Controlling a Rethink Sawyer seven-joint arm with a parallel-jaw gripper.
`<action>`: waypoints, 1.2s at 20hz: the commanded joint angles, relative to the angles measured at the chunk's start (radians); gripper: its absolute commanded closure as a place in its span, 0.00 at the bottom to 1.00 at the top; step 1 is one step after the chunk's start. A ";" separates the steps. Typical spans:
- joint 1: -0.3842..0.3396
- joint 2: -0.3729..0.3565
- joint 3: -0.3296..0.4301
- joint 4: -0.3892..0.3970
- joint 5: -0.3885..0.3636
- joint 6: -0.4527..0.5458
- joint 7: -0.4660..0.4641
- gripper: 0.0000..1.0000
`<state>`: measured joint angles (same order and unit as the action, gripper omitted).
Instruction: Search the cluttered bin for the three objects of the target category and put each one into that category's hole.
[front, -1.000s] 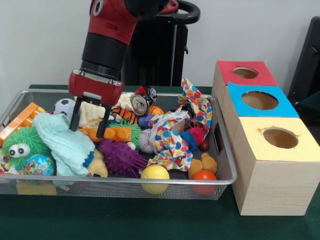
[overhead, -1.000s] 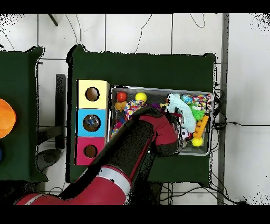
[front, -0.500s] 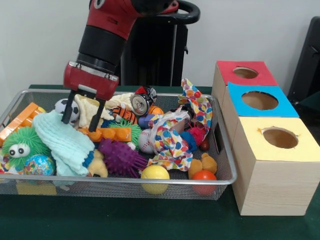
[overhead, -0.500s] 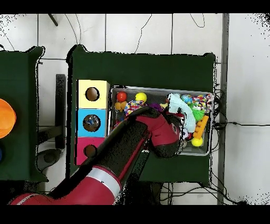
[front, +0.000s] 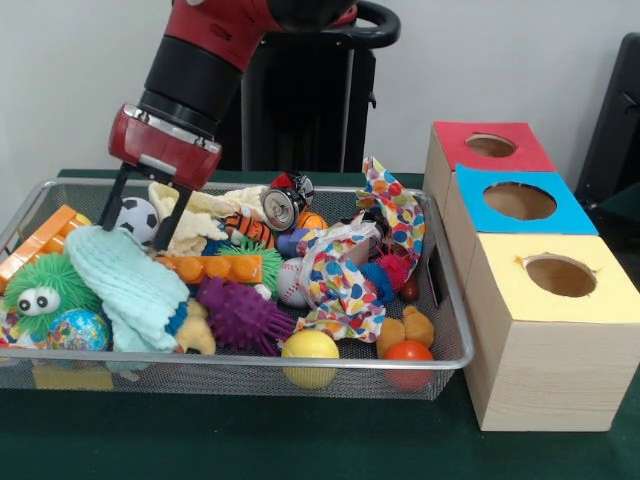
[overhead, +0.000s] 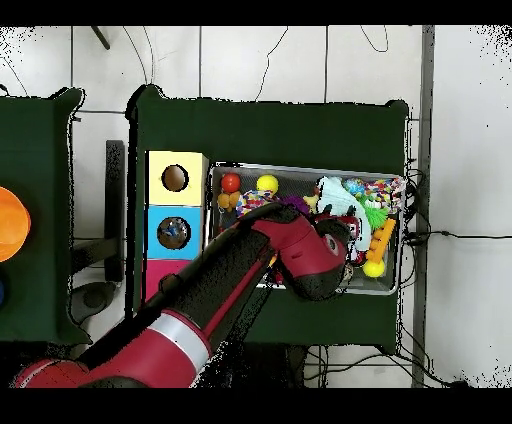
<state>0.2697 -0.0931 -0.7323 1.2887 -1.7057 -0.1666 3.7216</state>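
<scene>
A wire bin (front: 445, 330) sat on the green table (front: 300, 450), packed with toys. At its left lay orange blocks (front: 40, 240), a green fuzzy ball (front: 45, 290) and a pale blue cloth (front: 125, 285). Above the blue cloth the gripper (front: 145, 215) hung over the far left of the bin, jaws wide, in front of a football (front: 137, 217) beside a cream cloth (front: 190, 220), gripping nothing. Right of the bin stood three boxes: yellow (front: 550, 300) near, blue (front: 515, 205) between, red (front: 485, 150) far.

Wire-mesh metal bin (front: 440, 300) (shiny), matt wooden boxes (front: 545, 370).
</scene>
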 joint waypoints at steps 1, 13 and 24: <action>0.003 0.079 0.052 -0.093 0.023 -0.080 0.079 0.00; -0.018 0.102 0.071 -0.129 0.030 -0.098 0.069 0.00; -0.012 0.152 0.037 -0.160 0.022 -0.126 0.097 0.00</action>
<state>0.2757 0.0056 -0.7691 1.2307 -1.7061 -0.1867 3.7216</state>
